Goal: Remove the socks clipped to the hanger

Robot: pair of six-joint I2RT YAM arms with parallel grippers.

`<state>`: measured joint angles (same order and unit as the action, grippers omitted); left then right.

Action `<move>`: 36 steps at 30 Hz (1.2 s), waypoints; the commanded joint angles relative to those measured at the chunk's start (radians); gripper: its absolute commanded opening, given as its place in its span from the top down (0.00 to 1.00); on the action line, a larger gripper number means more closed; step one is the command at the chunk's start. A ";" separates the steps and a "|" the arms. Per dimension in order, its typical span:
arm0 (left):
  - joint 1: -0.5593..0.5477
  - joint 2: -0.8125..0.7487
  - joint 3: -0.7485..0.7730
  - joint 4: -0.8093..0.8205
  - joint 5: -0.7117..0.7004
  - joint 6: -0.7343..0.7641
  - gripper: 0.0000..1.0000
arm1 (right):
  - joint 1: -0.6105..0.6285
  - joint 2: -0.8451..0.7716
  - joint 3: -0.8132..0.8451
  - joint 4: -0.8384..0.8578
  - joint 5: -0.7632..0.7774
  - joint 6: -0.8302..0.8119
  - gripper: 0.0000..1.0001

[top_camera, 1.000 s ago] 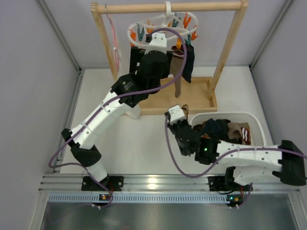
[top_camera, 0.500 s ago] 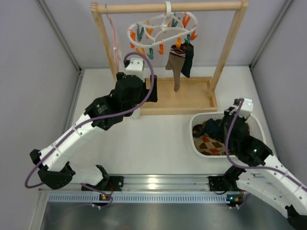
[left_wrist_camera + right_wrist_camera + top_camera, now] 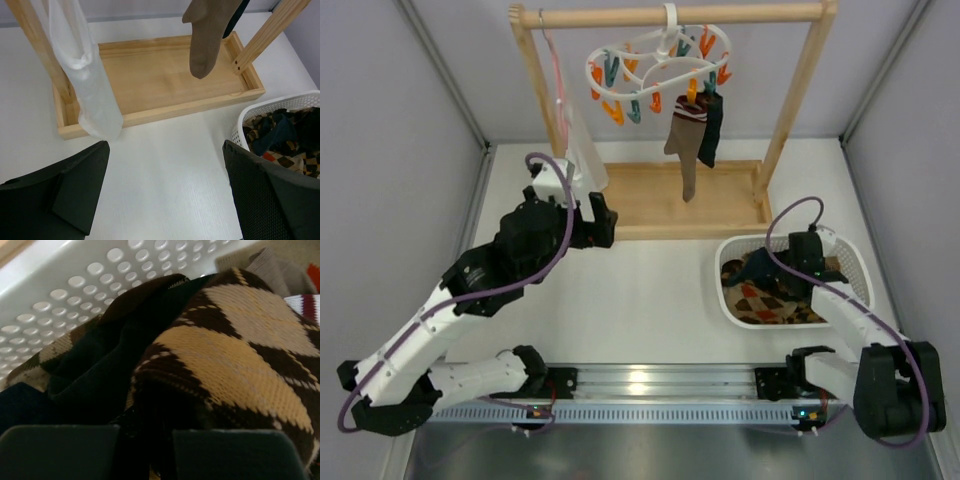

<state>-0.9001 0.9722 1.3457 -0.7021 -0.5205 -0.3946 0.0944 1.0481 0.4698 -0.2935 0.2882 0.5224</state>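
Two socks are left to take off the hanger (image 3: 658, 62), which hangs by its hook from the top rail of the wooden rack (image 3: 750, 14). The taupe-brown sock (image 3: 683, 150) and the dark sock (image 3: 711, 130) are clipped side by side at its right end, their toes dangling over the rack's wooden tray (image 3: 160, 80). Other socks, the diamond-patterned sock (image 3: 240, 340) among them, already lie heaped in the white basket (image 3: 790, 240) to the right of the rack.

The step in hand looks like the drop-off and the reset between two picks. The right gripper (image 3: 146, 442) is sunk low in the basket, against the heap. Its jaws are shut with dark fabric at their tips, and it cannot be told whether they clamp that fabric or merely rest against it. The left gripper (image 3: 165, 190) sits well above the table in front of the rack, jaws spread wide and holding nothing. It is in front of and to the left of both hanging socks, with the long white cloth (image 3: 95, 95) near its left side.

The next move probably calls for the left arm to rise and swing right, pass clear of the white cloth, and close on the taupe-brown sock below its peg. A steady downward pull should then slip the cuff free without dragging the light hanger along the rail
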 commanded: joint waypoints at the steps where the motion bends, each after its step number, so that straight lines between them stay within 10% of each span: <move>1: -0.002 -0.094 -0.057 0.032 0.007 0.016 0.02 | -0.024 0.069 -0.008 0.152 -0.080 0.062 1.00; 5: -0.002 -0.173 -0.114 0.033 -0.012 0.030 0.02 | -0.027 0.011 -0.010 0.119 -0.051 0.077 0.90; 8: -0.002 -0.216 -0.143 0.029 -0.024 0.040 0.02 | -0.035 -0.094 0.029 0.050 -0.031 0.074 0.58; 21: -0.002 -0.319 -0.200 0.030 -0.003 0.094 0.02 | -0.042 -0.391 0.196 -0.151 -0.057 -0.074 0.11; 29: -0.002 -0.408 -0.322 0.050 -0.012 0.085 0.02 | -0.033 -0.329 0.118 0.459 -0.779 -0.050 0.13; 36: 0.000 -0.397 -0.344 0.065 0.022 0.086 0.02 | 0.154 0.016 0.341 0.590 -0.732 -0.255 0.21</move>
<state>-0.9001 0.5724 1.0088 -0.6964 -0.5171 -0.3080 0.1810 0.9779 0.7025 0.1364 -0.3893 0.3855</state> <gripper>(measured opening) 0.984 0.799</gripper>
